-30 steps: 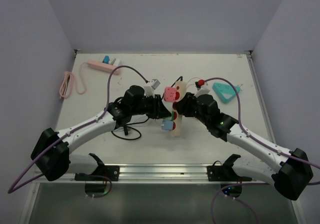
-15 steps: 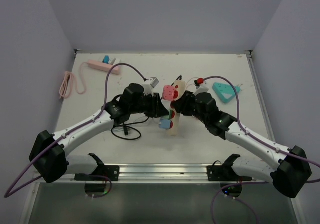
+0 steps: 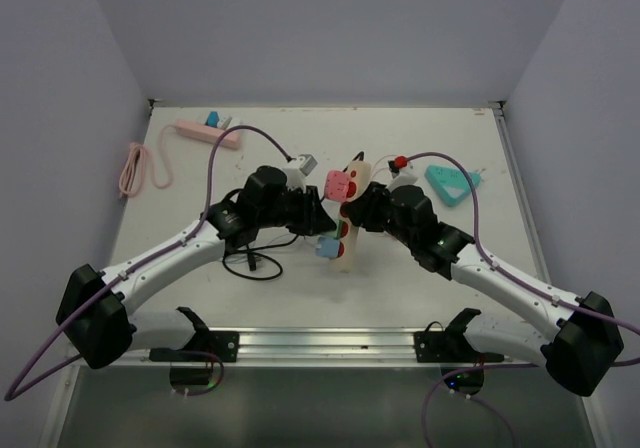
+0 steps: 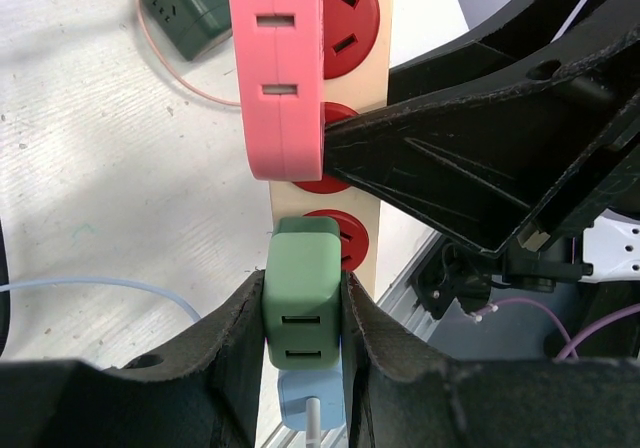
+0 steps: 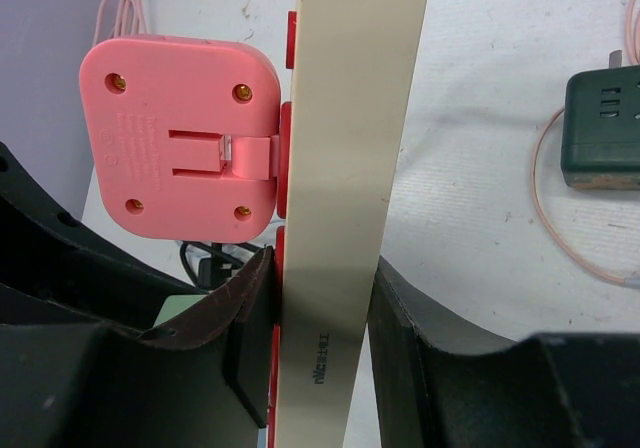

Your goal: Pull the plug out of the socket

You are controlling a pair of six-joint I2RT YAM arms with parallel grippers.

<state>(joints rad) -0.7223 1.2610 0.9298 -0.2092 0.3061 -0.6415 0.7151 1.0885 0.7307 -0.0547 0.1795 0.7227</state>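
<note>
A cream power strip with red sockets stands on edge between the arms, sockets facing left. My right gripper is shut across its body. A green plug sits against the second-lowest red socket. My left gripper is shut on its sides, and in the top view it shows left of the strip. A pale blue plug with a white lead hangs just below the green one. A large pink plug sits in a higher socket.
A dark green socket block on a thin pink cord lies on the table behind. At back left are a pink power strip and a coiled pink cable. A teal object lies at right, a black cable under the left arm.
Both grippers and the strip have drifted slightly left together. Both grips are unchanged, and the green plug is still against its socket.
</note>
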